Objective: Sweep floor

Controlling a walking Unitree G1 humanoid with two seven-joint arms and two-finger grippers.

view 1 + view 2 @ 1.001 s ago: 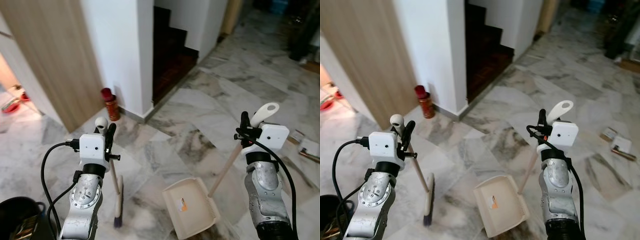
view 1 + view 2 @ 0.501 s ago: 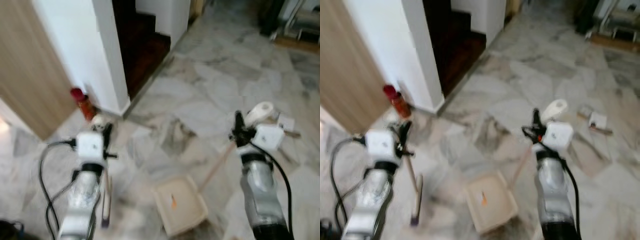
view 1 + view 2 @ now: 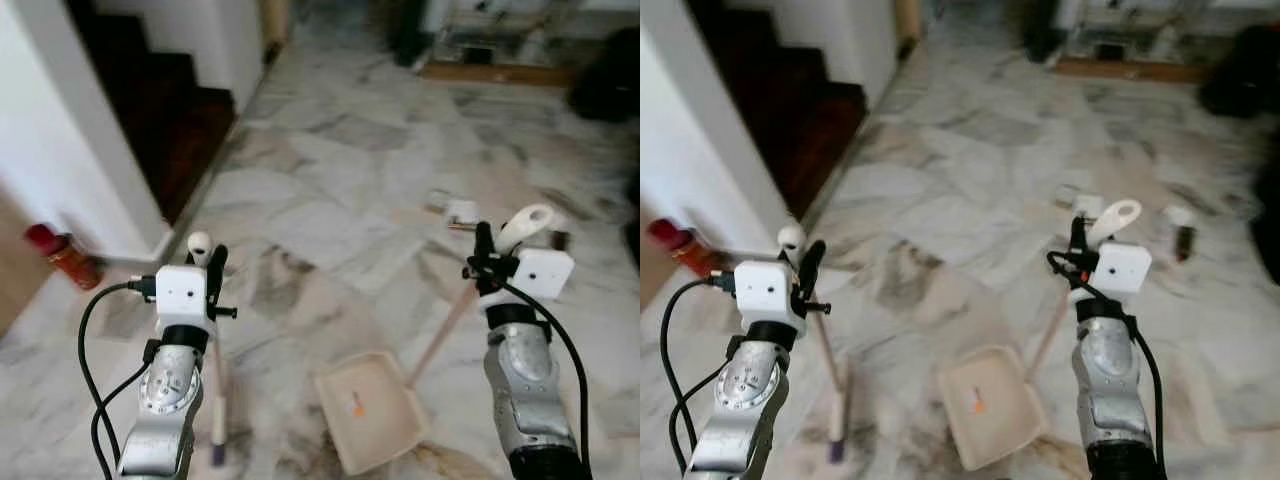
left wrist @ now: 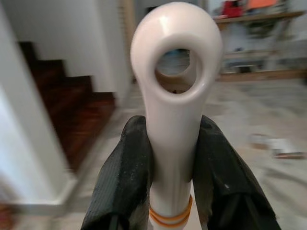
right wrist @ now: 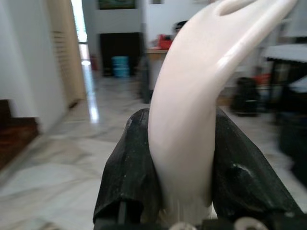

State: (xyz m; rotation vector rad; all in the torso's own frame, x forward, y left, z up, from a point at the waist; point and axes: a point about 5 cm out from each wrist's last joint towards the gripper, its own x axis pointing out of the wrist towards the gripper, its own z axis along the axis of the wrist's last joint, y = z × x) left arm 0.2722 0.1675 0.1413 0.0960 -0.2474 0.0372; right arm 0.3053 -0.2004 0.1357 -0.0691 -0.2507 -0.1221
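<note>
Cream plastic broom handle was clamped in the left gripper, bristles on marble floor. Cream dustpan was held by the right gripper; scraps ahead could be scattered if swept hard.

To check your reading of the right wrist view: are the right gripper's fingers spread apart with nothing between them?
No: the right gripper has its two black fingers pressed against the white dustpan handle between them.

We see two silver forearms, each capped by a white boxy wrist housing. Black cables loop alongside them. The left gripper and right gripper have long black fingers.
</note>
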